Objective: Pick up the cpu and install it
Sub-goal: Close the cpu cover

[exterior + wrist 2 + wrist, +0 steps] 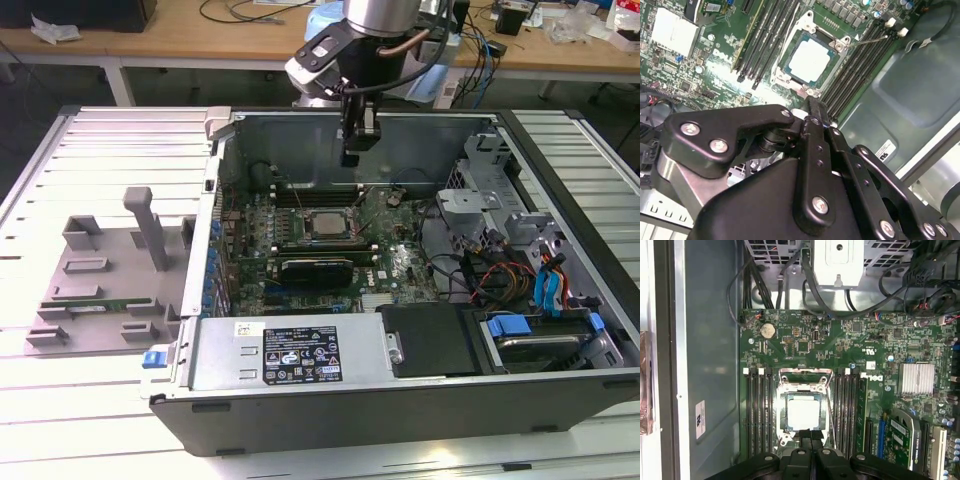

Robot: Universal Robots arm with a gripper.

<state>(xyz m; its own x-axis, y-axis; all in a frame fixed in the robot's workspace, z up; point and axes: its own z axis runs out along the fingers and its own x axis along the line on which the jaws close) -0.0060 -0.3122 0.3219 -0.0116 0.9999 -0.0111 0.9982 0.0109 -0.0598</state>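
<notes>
cpu (327, 224) lies flat near the middle of the green motherboard (395, 262). in the exterior view that board sits in the open computer case (400, 420), which lies on its side on the slatted tabletop (100, 160). the case also holds a power supply (290, 352) along its near wall. a drive bay (530, 335) with blue tabs and coloured cables (505, 275) are at the exterior view's right. on the exterior view's left a grey tray (80, 265) rests on the tabletop, with a long green stick (95, 304) lying in one of its slots. the pincer (350, 158) hangs from the arm (375, 20) inside the case. it is above the board, apart from the cpu and nearer the far wall.

in the second wrist view the cpu (810, 60) shows its bright silver top inside the socket frame (785, 76), with dark memory slots (765, 35) on either side. the pincer (813, 107) is clenched, fingers pressed together with nothing between them. its tips are near the frame's edge, not touching the chip.

in the first wrist view the cpu (803, 412) sits in the frame between the slot banks. the pincer (810, 434) is over the frame's rim just beside it. a coin battery (768, 330) and a finned heatsink (916, 378) sit elsewhere on the board.
</notes>
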